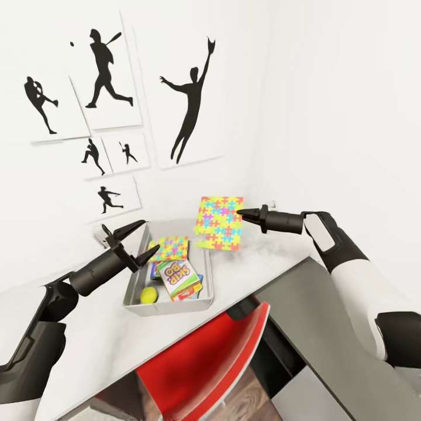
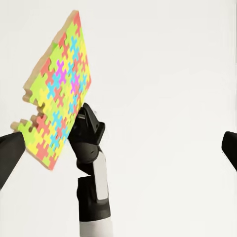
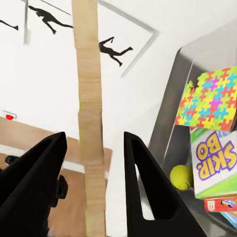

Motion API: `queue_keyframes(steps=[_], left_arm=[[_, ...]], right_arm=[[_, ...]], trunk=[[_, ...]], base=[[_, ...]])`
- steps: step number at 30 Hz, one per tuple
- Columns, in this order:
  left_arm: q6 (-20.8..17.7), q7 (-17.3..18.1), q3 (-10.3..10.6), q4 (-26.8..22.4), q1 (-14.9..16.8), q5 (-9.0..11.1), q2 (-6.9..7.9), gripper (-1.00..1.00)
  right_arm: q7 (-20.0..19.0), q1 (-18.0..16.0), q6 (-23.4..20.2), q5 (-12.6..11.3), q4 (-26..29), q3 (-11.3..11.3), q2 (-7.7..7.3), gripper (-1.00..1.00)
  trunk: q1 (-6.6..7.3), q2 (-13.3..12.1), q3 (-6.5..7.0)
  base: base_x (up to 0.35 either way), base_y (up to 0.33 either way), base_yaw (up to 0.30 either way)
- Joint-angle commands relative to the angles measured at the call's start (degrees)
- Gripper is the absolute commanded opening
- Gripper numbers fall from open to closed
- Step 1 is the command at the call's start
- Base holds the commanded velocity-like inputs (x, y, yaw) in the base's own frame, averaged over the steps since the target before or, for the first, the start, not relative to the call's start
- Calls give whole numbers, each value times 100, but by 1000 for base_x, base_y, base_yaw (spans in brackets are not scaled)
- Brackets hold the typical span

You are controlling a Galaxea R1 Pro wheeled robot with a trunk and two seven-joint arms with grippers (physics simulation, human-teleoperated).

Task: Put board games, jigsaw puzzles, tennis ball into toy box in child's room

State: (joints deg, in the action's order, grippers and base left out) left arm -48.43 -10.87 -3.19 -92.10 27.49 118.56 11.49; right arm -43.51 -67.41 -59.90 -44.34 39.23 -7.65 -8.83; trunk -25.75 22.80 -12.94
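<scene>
left end effector (image 1: 142,238): jaws spread, empty, hovering over toy box's left wall
toy box (image 1: 133,279): pale grey shallow tray, near desk (image 1: 88,339) back edge
inside box: small jigsaw (image 1: 169,248) at far end, yellow-green SKIP-BO game (image 1: 179,277) on top of other boxes, tennis ball (image 1: 148,294) at near-left corner
held jigsaw (image 1: 220,223): multicoloured square sheet, tan edge, tilted upright in air right of box
right end effector (image 1: 241,214): clamped on held jigsaw's right edge
</scene>
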Motion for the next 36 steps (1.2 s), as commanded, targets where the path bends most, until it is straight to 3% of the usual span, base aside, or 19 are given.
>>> queue_keyframes(steps=[1,17,27,36], left_arm=[[-15,-48,-5,-1,4,61,15,100],[23,-117,-3,29,-23,7,94,100],[39,-493,-5,56,-24,-13,135,100],[43,-564,-1,60,-24,-11,141,100]], right_arm=[[-35,-14,-10,4,-26,-31,1,-100],[26,-40,-10,16,-144,-108,40,-100],[681,-41,-10,-2,-166,-87,46,-100],[875,-8,-10,5,-154,-62,38,-100]], trunk=[[-3,12,-11],[-3,12,-11],[-3,12,-11],[-3,12,-11]], base=[[0,0,293],[0,0,297],[0,0,293],[0,0,121]])
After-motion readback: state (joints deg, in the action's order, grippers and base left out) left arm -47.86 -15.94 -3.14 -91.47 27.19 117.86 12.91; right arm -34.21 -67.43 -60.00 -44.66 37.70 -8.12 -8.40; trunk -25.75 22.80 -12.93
